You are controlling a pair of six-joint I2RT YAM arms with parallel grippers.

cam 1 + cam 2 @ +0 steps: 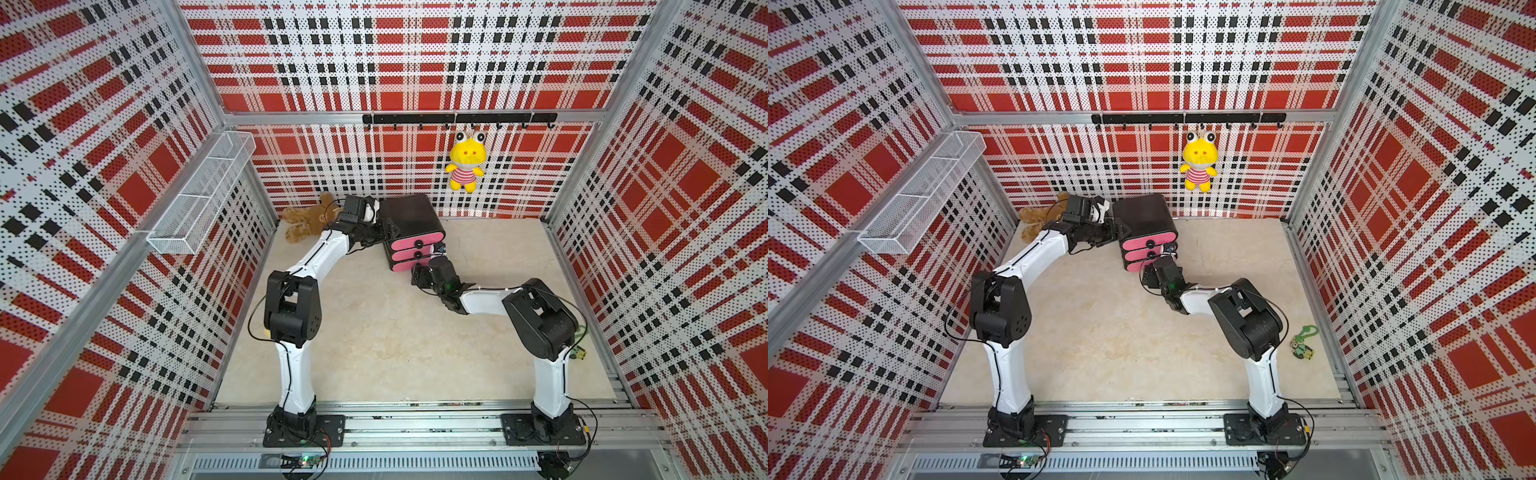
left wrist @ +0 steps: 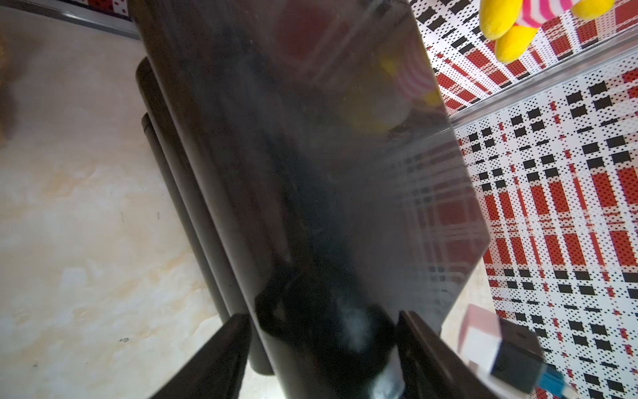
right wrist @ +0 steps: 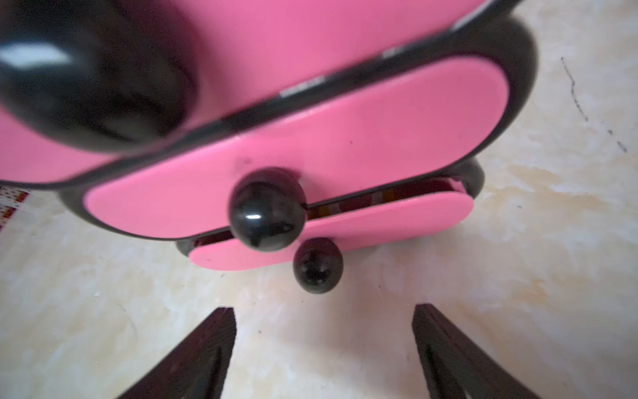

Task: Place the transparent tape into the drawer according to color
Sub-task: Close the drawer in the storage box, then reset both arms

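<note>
Drawer (image 1: 409, 216), fronts toward right tool (image 3: 324, 309)

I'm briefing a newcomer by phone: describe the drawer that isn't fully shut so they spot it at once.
Find the black chest at the back of the table. Its front carries three stacked pink drawers; take the bottom drawer. Unlike the two above, it sits slightly ajar, a gap showing along its top edge.

Both arms are the same build. Left arm (image 1: 291, 365) and right arm (image 1: 548, 382): white link shells, chunky black joint housings (image 1: 291, 307). Thin black cables (image 1: 309, 253) run along the white links and loop at the joints. Black base plates (image 1: 332, 428) with screws, on the near rail. Green LED (image 1: 449, 286) on the right wrist. Right gripper (image 3: 324, 311) fingers (image 3: 207, 352): dark, wedge-shaped, ribbed.
</note>
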